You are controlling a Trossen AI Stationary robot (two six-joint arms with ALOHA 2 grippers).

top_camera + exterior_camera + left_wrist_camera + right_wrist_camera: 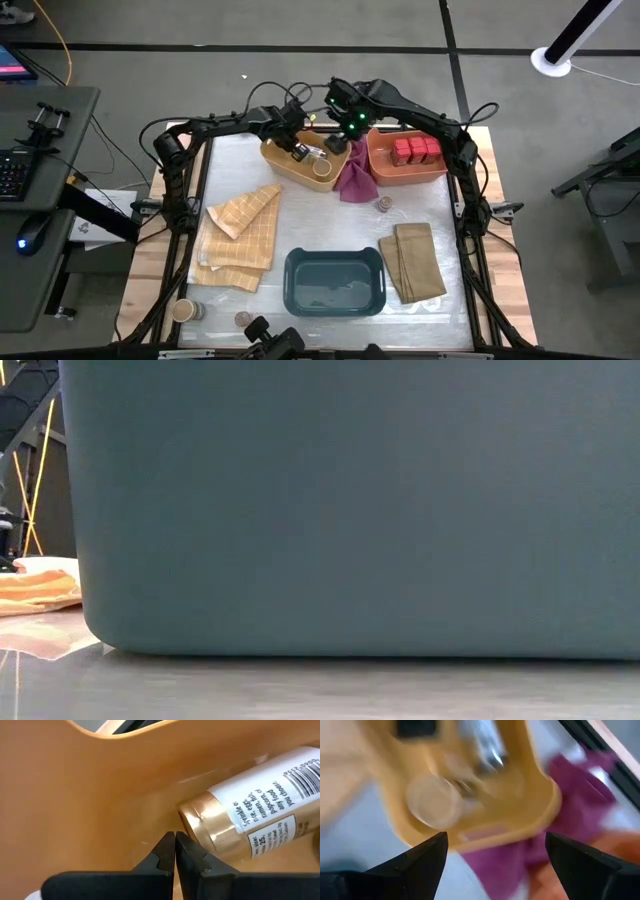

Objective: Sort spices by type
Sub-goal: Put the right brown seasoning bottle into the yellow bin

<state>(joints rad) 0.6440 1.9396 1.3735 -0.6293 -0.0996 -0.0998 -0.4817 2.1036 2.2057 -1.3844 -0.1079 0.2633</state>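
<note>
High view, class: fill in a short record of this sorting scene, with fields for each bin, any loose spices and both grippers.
yellow bin: holds tan cylinders
orange bin: holds red tins
teal bin: no spices seen inside
loose spices: small jar by magenta cloth; tan cylinder at near left corner
left gripper: shut, empty, inside yellow bin
right gripper: open, above yellow bin's edge

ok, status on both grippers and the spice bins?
Left gripper shut, empty, inside yellow bin beside gold-capped spice cylinder. Right gripper open above bin edge. Red tins in orange bin. Magenta cloth between bins.
</note>
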